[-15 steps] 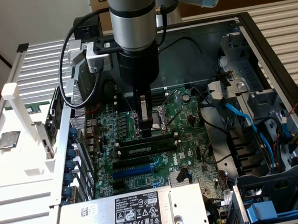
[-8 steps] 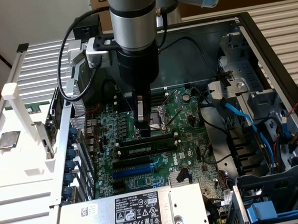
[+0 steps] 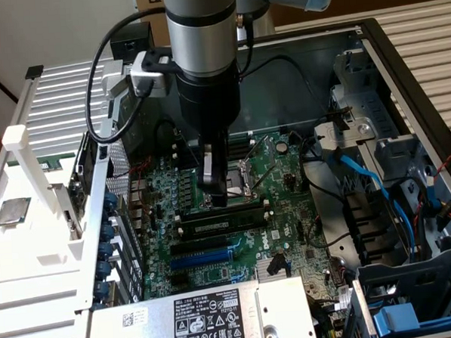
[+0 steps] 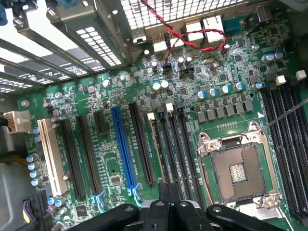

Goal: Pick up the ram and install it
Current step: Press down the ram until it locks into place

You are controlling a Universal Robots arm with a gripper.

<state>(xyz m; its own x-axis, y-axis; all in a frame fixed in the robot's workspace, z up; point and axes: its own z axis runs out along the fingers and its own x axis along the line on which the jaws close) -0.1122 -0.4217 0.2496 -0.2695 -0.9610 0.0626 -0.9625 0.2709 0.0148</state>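
Note:
The ram (image 3: 221, 224) is a long dark stick with a pale label strip. It stands on edge in the memory slot nearest the expansion slots on the green motherboard (image 3: 275, 174). The wrist view looks down on the ram (image 4: 158, 149) as a thin edge beside the empty black memory slots (image 4: 180, 149). My gripper (image 3: 211, 189) hangs shut just above those slots, between the ram and the CPU socket (image 3: 235, 185). Nothing is between its fingertips (image 4: 163, 195), and it does not touch the ram.
The open CPU socket (image 4: 238, 168) lies beside the memory slots. A blue slot (image 3: 207, 255) and black slots sit beyond the ram, near the labelled power supply (image 3: 203, 318). Drive cages with blue cables (image 3: 370, 180) fill the exterior view's right. Red and black wires (image 4: 192, 36) hang by the rear ports.

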